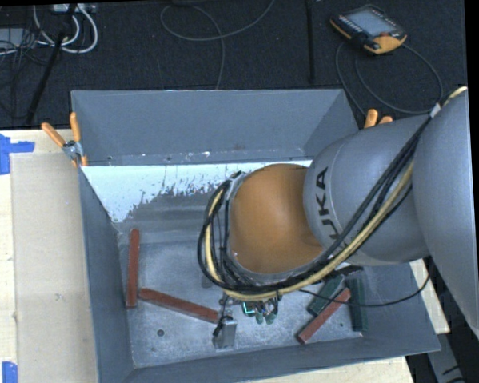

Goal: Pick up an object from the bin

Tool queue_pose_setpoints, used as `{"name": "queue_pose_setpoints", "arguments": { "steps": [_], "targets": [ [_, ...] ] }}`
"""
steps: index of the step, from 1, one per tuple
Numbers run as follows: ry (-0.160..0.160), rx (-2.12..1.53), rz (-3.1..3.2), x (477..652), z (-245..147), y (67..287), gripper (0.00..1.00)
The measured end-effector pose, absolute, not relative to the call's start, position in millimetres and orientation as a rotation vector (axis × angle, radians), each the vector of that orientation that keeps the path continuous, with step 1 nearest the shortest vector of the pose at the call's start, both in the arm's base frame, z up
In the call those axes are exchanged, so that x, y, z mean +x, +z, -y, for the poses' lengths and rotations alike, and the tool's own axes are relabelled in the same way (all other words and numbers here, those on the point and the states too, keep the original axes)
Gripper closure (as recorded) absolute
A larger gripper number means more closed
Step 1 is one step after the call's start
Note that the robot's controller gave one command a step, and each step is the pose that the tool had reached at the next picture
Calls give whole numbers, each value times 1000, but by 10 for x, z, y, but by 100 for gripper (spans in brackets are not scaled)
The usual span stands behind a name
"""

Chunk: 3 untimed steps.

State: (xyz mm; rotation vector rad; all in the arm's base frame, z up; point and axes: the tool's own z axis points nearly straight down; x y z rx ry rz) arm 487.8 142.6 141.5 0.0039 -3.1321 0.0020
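My gripper (225,331) comes down below the orange cover near the bin's front middle, its grey tip just above the floor. A long red-brown stick (177,304) lies slantwise on the floor, and its right end lies right beside that tip. Whether the tip touches the stick is hidden. A second red-brown stick (133,267) lies along the left wall, roughly upright in the view. Right of the gripper a third red-brown stick (321,318) lies slantwise with a dark green block (328,295) against it.
The arm and its orange cover with looped cables hang over the bin's middle and right and hide the floor beneath. Another dark green piece (356,303) lies by the right wall. Bare floor shows at the front left.
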Motion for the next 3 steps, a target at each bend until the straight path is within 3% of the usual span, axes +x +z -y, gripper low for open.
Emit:
{"name": "queue_pose_setpoints", "arguments": {
  "steps": [1, 2, 3],
  "targets": [
    [0, -3, 3139, 4899, -1419, 1451, 0],
    [-4, -86, 3146, 5292, -1673, 784, 0],
    [1, -131, 3134, 5313, -1756, 830, 0]
  ]
}}
